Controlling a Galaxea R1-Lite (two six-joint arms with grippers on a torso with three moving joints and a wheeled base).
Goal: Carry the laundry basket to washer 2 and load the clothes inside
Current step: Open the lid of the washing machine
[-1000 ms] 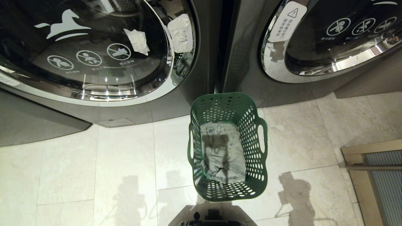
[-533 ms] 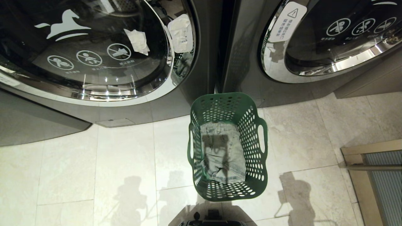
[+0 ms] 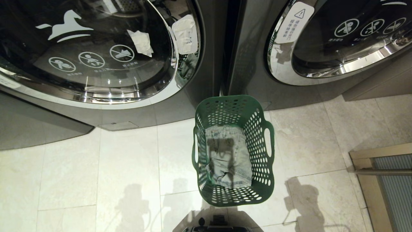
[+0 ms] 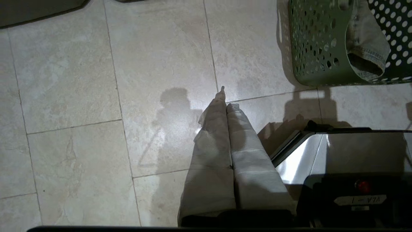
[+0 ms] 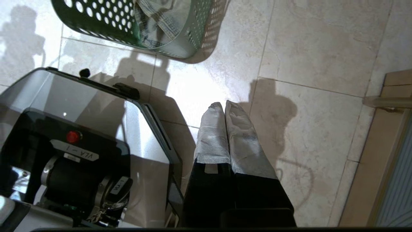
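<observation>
Laundry basket (image 3: 234, 151) with clothes (image 3: 228, 157) on floor, apart from both empty, closed fingers (image 4: 212, 129)

Floor: large pale beige stone-look floor tiles (image 3: 122, 161) with thin grey grout lines, glossy enough to show soft glare.
Light: bright overhead light; several dark, sharp-edged shadows (image 3: 302, 199) lie across the tiles nearest the camera.
Right-hand machine: a dark grey front-loading washer with a round glass door and chrome rim (image 3: 322, 64), white warning sticker on the rim, standing on the floor.
Right edge: a light wooden frame (image 3: 370, 180) around a grey ribbed panel (image 3: 397, 190).
</observation>
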